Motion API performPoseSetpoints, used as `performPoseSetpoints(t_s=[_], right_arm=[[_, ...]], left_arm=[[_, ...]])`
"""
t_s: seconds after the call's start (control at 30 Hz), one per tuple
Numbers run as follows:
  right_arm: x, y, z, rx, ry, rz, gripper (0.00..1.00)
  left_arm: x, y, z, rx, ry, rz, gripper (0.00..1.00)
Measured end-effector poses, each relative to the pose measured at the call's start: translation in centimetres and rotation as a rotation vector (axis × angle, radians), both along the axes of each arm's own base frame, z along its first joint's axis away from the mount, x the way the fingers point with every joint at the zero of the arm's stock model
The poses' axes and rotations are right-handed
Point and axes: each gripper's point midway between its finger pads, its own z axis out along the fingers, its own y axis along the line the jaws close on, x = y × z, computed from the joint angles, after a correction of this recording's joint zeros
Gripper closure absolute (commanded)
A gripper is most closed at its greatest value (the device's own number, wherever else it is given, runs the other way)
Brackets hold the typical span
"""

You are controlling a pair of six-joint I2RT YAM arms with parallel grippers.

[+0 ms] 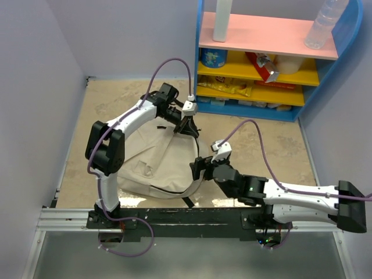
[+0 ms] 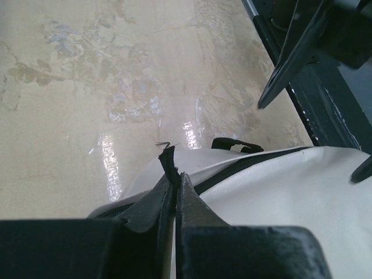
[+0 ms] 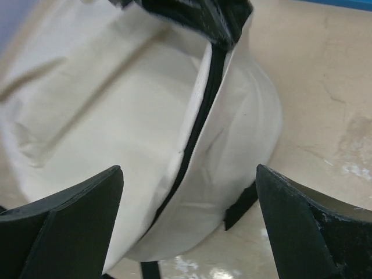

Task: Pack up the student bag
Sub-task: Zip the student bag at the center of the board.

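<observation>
The student bag [image 1: 152, 165] is a cream canvas backpack lying on the table between my two arms. My left gripper [image 1: 187, 127] is at the bag's far right corner. In the left wrist view the left gripper [image 2: 176, 178] is shut on a short frayed black tab [image 2: 168, 158] next to the dark zipper line [image 2: 244, 165] of the bag [image 2: 279, 197]. My right gripper [image 1: 200, 168] is at the bag's near right side. In the right wrist view the right gripper [image 3: 189, 177] stands wide open in front of the bag [image 3: 104, 110], with nothing held. The zipper [image 3: 200, 122] looks shut.
A blue-framed shelf unit [image 1: 200, 55] stands at the back right with snack packs [image 1: 224, 87] and a clear bottle [image 1: 326, 23] on top. Grey walls close in left and right. A metal rail [image 1: 174, 218] runs along the near edge.
</observation>
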Motion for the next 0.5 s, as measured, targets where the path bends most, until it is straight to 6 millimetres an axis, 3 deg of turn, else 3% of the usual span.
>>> performPoseSetpoints(t_s=[0.1,0.17,0.33,0.37,0.43,0.5], right_arm=[[0.9,0.2,-2.8,-0.123,0.016,0.004,0.23],[1.6,0.4,-3.7,-0.168,0.015,0.014,0.37],[4.2,0.0,-2.3,-0.149,-0.031,-0.006,0.57],[4.5,0.0,-1.9,-0.141,-0.040,-0.003,0.70],[4.9,0.3,-1.4,-0.133,-0.054,0.010,0.82],[5.3,0.6,-1.3,-0.129,-0.058,0.023,0.81]], left_arm=[[-0.6,-0.8,0.3,-0.008,-0.007,-0.016,0.97],[-0.9,-1.2,0.5,-0.013,-0.017,-0.025,0.97],[-1.5,-1.5,1.1,-0.020,-0.019,-0.034,0.97],[-1.6,-1.4,1.1,-0.021,-0.019,-0.035,0.97],[-1.9,-1.3,1.1,-0.021,-0.012,-0.036,0.97],[-2.1,-1.3,0.9,-0.018,-0.005,-0.038,0.97]])
